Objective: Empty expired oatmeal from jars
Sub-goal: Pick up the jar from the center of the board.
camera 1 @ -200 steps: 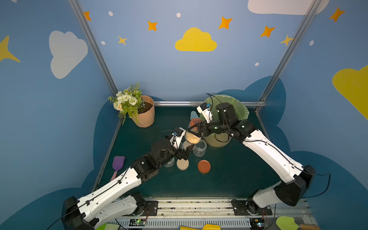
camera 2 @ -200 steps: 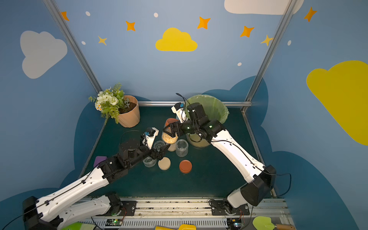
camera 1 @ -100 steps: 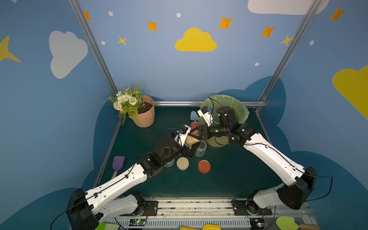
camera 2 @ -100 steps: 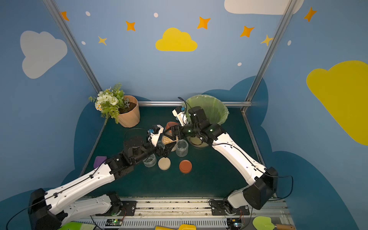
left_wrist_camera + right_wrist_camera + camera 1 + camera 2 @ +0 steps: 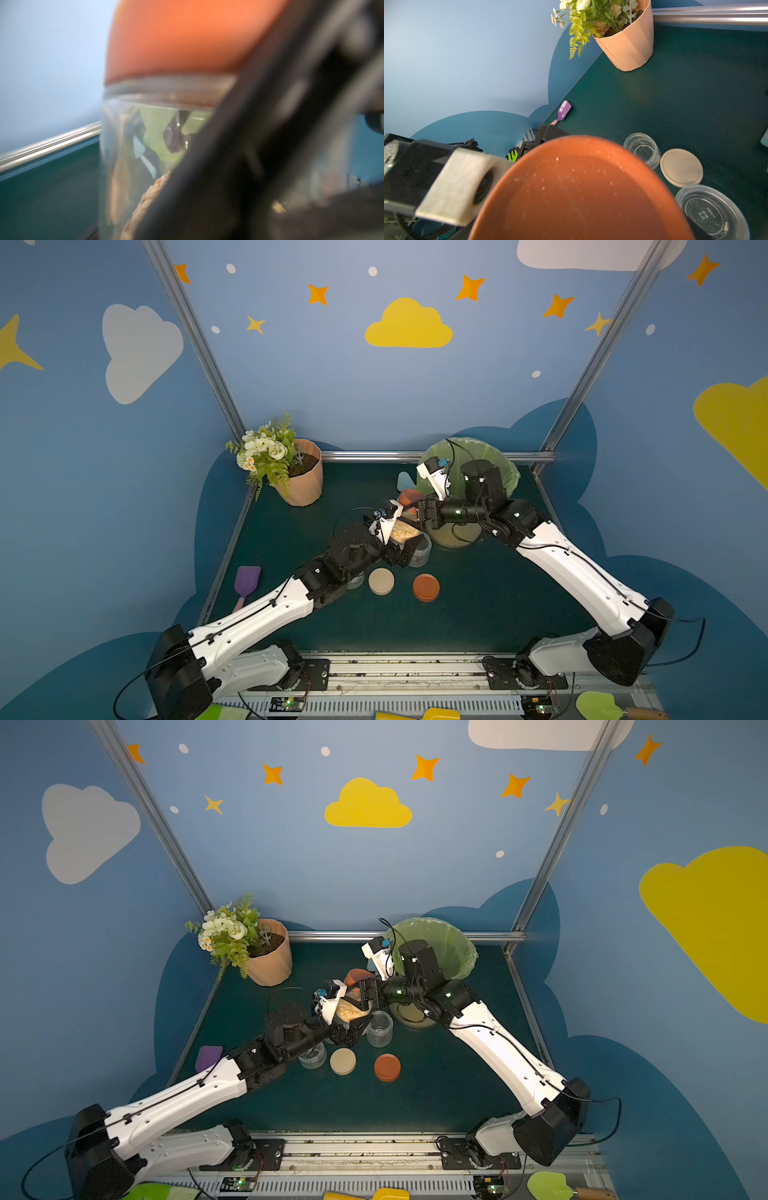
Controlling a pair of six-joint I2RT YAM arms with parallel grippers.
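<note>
A clear jar point(image 5: 402, 531) point(image 5: 349, 1011) holding tan oatmeal point(image 5: 145, 199) hangs tilted above the table's middle. My right gripper point(image 5: 417, 510) point(image 5: 363, 992) is shut on it just below its rust-red lid point(image 5: 409, 498) point(image 5: 187, 41) point(image 5: 577, 197). My left gripper point(image 5: 405, 548) point(image 5: 353, 1028) is open, with its jaws set either side of the jar's body. One dark finger point(image 5: 207, 166) crosses in front of the jar in the left wrist view. Three empty, lidless jars stand on the table, one point(image 5: 419, 551) point(image 5: 379, 1028) point(image 5: 712, 212) beside the held jar and two point(image 5: 312, 1056) point(image 5: 642, 148) under my left arm.
A loose beige lid point(image 5: 381, 580) point(image 5: 681, 167) and a loose rust-red lid point(image 5: 426, 587) lie in front. The bin with green liner point(image 5: 505, 466) point(image 5: 455, 940) stands behind my right arm. Far left are the peach flowerpot point(image 5: 303, 485) point(image 5: 627, 45) and a purple scoop point(image 5: 246, 580).
My left arm has reached forward and right, bringing its open jaws around the jar. The right gripper has kept hold of the jar below the lid and sunk slightly.
</note>
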